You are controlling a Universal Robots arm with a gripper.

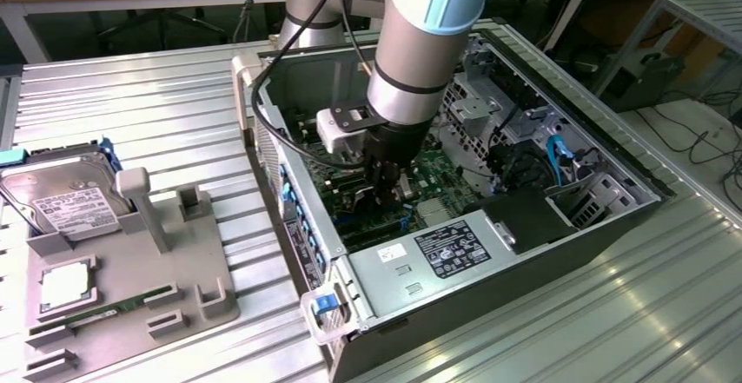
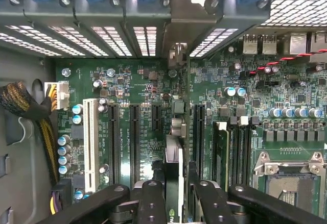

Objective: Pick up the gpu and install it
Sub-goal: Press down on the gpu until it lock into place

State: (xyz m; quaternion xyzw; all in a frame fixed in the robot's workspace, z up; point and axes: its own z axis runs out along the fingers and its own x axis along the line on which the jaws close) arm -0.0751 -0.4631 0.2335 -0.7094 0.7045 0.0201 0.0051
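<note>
Grips thin dark gpu card [image 2: 173, 178] edge-on in claw [image 2: 176, 203], low inside open black computer case [image 1: 603, 227], over green motherboard [image 2: 133, 86].

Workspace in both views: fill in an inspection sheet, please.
Surface: ribbed metal table.
Job's things: gpu held on edge over the motherboard slots inside the open computer case.
Clutter: grey fixture tray carrying a hard drive, a memory stick.
Grippers: end effector shut on the gpu.
Cables: braided bundle, blue cable.
Surroundings: benches and floor cables behind.
</note>
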